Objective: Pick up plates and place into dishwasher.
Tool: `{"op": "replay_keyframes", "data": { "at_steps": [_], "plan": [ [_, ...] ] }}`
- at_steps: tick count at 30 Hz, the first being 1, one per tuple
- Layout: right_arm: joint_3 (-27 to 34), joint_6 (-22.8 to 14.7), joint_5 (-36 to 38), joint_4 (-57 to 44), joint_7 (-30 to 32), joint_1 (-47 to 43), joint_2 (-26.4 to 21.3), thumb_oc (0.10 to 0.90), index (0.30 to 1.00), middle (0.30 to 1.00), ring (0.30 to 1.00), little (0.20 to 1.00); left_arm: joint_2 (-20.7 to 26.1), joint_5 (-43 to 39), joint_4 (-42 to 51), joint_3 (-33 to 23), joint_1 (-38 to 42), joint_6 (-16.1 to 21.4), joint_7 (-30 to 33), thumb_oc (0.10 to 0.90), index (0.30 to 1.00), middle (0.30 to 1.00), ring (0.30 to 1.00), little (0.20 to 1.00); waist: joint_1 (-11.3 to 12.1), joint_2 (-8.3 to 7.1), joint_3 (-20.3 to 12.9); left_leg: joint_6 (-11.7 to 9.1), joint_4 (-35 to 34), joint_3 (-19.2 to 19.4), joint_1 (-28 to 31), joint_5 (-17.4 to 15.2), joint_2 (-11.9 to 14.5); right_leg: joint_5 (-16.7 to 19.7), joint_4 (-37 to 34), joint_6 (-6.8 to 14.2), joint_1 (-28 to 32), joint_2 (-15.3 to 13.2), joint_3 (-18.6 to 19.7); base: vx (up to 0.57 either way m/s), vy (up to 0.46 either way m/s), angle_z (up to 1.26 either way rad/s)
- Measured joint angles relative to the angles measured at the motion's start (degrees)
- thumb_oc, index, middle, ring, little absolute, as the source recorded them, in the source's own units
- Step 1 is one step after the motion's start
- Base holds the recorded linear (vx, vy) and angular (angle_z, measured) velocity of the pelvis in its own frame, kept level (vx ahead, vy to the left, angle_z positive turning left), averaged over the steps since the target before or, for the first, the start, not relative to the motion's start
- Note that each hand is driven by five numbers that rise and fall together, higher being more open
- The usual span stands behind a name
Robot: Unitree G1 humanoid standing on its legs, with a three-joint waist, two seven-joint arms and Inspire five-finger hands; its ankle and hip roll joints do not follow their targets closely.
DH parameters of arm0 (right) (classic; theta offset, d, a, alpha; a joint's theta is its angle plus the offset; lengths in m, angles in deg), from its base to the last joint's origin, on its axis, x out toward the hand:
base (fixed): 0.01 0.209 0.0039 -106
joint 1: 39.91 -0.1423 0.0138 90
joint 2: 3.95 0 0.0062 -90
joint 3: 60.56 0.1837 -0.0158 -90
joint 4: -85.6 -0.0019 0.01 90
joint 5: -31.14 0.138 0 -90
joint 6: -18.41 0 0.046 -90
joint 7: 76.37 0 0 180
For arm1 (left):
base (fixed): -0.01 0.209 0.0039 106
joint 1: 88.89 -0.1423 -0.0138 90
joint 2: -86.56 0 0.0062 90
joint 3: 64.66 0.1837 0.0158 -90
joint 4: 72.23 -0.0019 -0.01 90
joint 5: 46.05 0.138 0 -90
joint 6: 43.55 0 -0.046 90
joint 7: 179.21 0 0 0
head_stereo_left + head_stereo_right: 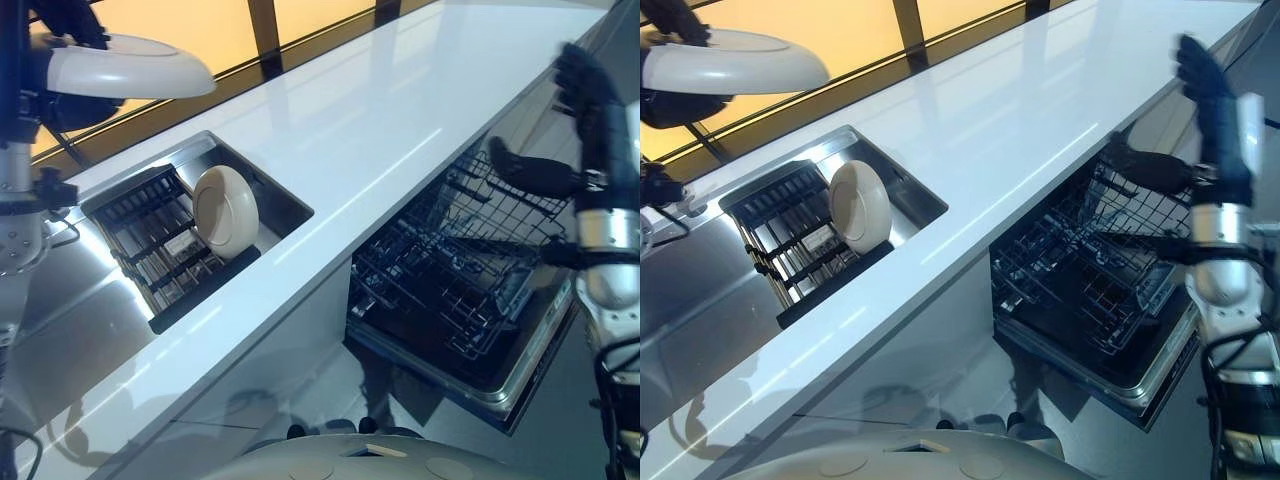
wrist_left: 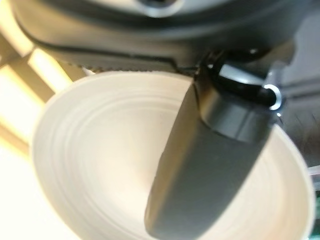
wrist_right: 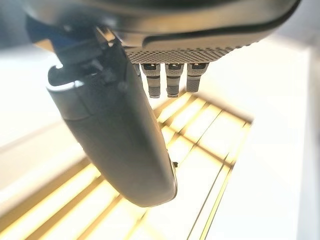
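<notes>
Left hand [image 1: 70, 25] is raised at upper left, gripping a white plate [image 1: 125, 68] level in the air, thumb [image 2: 210, 165] laid across its ridged, glossy inner face. Right hand [image 1: 590, 95] is up over the open dishwasher, fingers straight, holding nothing. Second cream plate [image 1: 226, 211] stands on edge in the black drying rack [image 1: 150, 240] in the sink [image 1: 285, 205]. Dishwasher's lower wire rack [image 1: 450, 270] sits pulled out below the white counter [image 1: 380, 110].

A white tabletop [image 1: 380, 110] stretches between the robot hands, its sunken sink [image 1: 275, 195] nearer the left robot hand [image 1: 70, 20].
</notes>
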Motion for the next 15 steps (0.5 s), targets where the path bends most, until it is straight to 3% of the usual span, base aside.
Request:
{"op": "replay_keyframes", "data": {
  "at_steps": [3,8,15],
  "plan": [
    [-5.90,0.26,-2.20,0.04,-3.08,-3.38,-0.21,0.800,0.900,0.900,0.900,0.900,-1.96,-4.82,0.46,5.69,2.52,-1.74,-6.03,0.100,0.300,0.300,0.300,0.200,1.35,-0.06,0.04,0.00,0.01,-0.26,-0.22,0.00,-0.07,0.00,0.00,0.00,-0.07,-0.08,-0.10,-0.01,-0.007,0.02],
    [-12.61,0.41,-7.42,0.07,-4.06,-8.31,-0.18,0.800,0.900,0.900,0.900,0.900,-5.38,-8.81,0.46,11.04,4.45,-5.96,-10.60,0.100,0.300,0.300,0.300,0.200,1.66,-0.40,0.26,0.00,0.01,-0.68,-0.31,0.00,-0.13,-0.01,0.00,0.02,-0.05,-0.18,-0.37,0.00,0.000,0.00],
    [-15.32,0.34,-13.01,0.09,-2.83,-13.44,0.39,0.800,0.900,0.900,0.900,0.900,-8.81,-13.59,0.47,14.82,6.31,-9.22,-13.52,0.100,0.300,0.300,0.300,0.200,1.61,-1.06,0.68,0.01,0.00,-0.79,-0.22,0.01,-0.15,-0.02,0.00,0.03,0.05,-0.22,-0.77,0.00,0.000,0.00]
  ]
}}
